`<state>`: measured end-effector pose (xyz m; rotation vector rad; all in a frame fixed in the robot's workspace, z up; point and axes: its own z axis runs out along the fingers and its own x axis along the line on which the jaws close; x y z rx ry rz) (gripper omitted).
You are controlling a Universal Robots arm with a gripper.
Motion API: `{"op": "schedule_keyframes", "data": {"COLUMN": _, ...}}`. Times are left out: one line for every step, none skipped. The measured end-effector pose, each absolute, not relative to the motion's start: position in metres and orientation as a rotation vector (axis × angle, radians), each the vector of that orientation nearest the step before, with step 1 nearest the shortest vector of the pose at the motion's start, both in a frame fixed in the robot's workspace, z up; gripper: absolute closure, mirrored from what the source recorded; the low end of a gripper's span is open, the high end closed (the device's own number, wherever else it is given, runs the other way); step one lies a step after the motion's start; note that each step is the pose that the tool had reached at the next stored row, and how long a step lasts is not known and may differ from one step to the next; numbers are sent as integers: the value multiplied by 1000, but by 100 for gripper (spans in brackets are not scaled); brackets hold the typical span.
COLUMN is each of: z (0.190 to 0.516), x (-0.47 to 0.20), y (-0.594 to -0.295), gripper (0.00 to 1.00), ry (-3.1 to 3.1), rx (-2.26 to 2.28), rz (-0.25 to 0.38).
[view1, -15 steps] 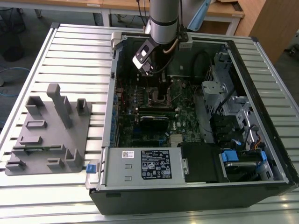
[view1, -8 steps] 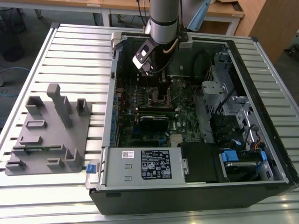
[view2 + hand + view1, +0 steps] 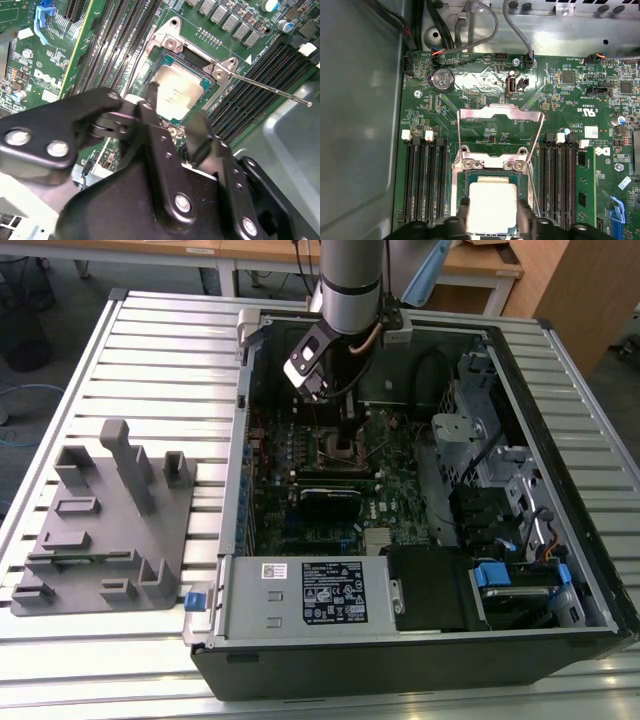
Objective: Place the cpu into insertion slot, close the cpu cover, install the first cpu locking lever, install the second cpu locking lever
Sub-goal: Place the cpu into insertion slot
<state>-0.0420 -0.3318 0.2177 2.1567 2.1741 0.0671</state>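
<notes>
Slatted metal desk (image 3: 160, 350) bearing an open computer case (image 3: 400, 665), exterior view: the arm (image 3: 350, 280) reaches down into the case. The pincer (image 3: 338, 440) hangs low over the motherboard (image 3: 390, 500), and a grey moulded fixture (image 3: 100, 530) lies well apart from it, outside the case. Second wrist view: the pincer (image 3: 174, 107) is closed on the cpu (image 3: 179, 90), its black fingers (image 3: 152, 120) set against two opposite edges of the silver chip. The chip lies within the insertion slot (image 3: 191, 56), though whether it is fully seated cannot be told. A thin locking lever (image 3: 270, 90) juts free beyond the pincer. First wrist view: the cpu (image 3: 492, 210) sits between the fingertips, and the cpu cover (image 3: 500, 111) stands tilted open just beyond the pincer, clear of it. Long memory slots (image 3: 425, 175) flank the pincer on both sides.
</notes>
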Motion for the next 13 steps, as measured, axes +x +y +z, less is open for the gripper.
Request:
{"op": "schedule_keyframes", "data": {"z": 218, "x": -42, "y": -332, "gripper": 53, "ry": 2174, "rx": 2157, "rz": 67}}
{"op": "schedule_keyframes", "data": {"z": 218, "x": -42, "y": -332, "gripper": 58, "ry": 2174, "rx": 2157, "rz": 67}}
{"op": "schedule_keyframes", "data": {"z": 218, "x": -42, "y": -332, "gripper": 64, "ry": 2174, "rx": 2157, "rz": 67}}
{"op": "schedule_keyframes", "data": {"z": 218, "x": -42, "y": -332, "gripper": 64, "ry": 2174, "rx": 2157, "rz": 67}}
{"op": "schedule_keyframes", "data": {"z": 218, "x": -42, "y": -332, "gripper": 70, "ry": 2174, "rx": 2157, "rz": 67}}
{"op": "schedule_keyframes", "data": {"z": 218, "x": -42, "y": -332, "gripper": 76, "ry": 2174, "rx": 2157, "rz": 67}}
{"op": "schedule_keyframes", "data": {"z": 218, "x": -42, "y": -332, "gripper": 76, "ry": 2174, "rx": 2157, "rz": 67}}
{"op": "schedule_keyframes", "data": {"z": 218, "x": -42, "y": -332, "gripper": 76, "ry": 2174, "rx": 2157, "rz": 67}}
{"op": "schedule_keyframes", "data": {"z": 218, "x": -42, "y": -332, "gripper": 82, "ry": 2174, "rx": 2157, "rz": 67}}
{"op": "schedule_keyframes", "data": {"z": 218, "x": -42, "y": -332, "gripper": 88, "ry": 2174, "rx": 2157, "rz": 67}}
{"op": "schedule_keyframes", "data": {"z": 218, "x": -42, "y": -332, "gripper": 88, "ry": 2174, "rx": 2157, "rz": 67}}
{"op": "schedule_keyframes", "data": {"z": 218, "x": -42, "y": -332, "gripper": 89, "ry": 2174, "rx": 2157, "rz": 67}}
{"op": "schedule_keyframes", "data": {"z": 218, "x": -42, "y": -332, "gripper": 89, "ry": 2174, "rx": 2157, "rz": 67}}
